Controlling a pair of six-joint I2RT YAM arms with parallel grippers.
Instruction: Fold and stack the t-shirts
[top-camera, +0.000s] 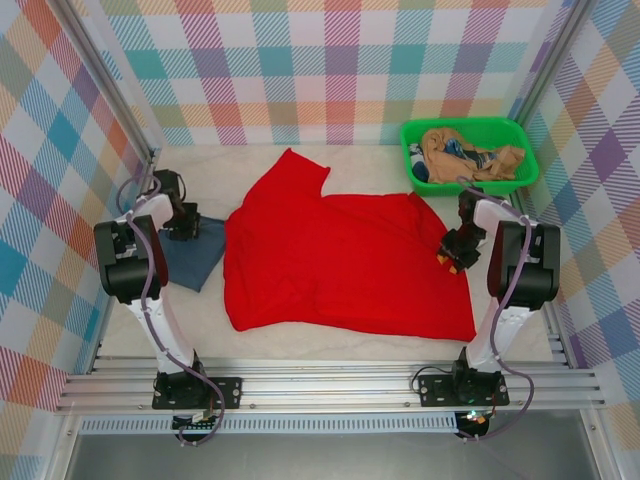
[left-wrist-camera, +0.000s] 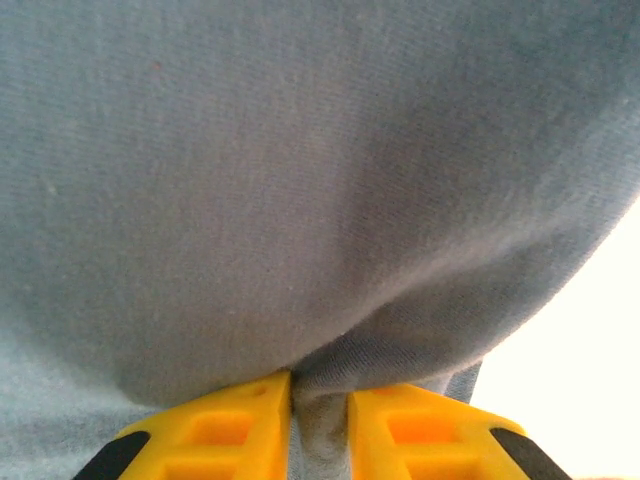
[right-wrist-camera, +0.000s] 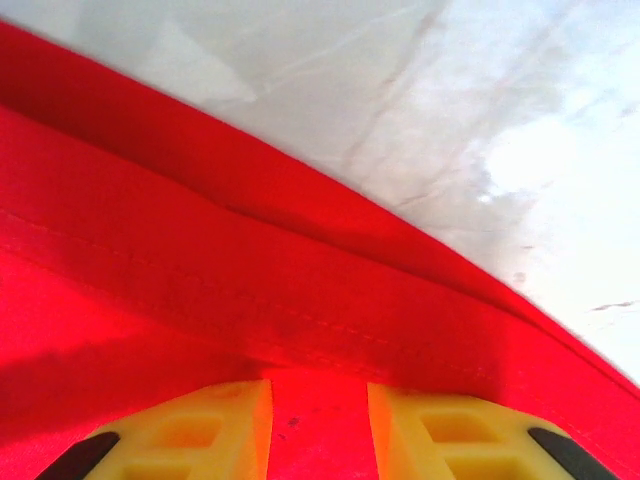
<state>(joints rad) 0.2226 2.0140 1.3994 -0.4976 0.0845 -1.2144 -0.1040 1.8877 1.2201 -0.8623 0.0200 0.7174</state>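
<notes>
— Where is the red t-shirt?

— Spread flat across the middle of the counter, with one sleeve pointing toward the back wall. I see no print on the side facing up.

— And the slate-blue t-shirt?

— At the left, just beside the red one's left edge, touching or slightly under it; I cannot tell which.

— What is the left claw doing?

— It sits on the blue cloth's far corner. In the left wrist view the left claw is narrow, with a bunch of slate-blue cloth pinched between its yellow fingers.

— The right claw?

— It is at the red shirt's right edge. Close up, the right claw is part open, and the red hem runs ahead of its fingers, not gripped.

— Anything else?

— A green basket at the back right holds crumpled tan cloth.
</notes>
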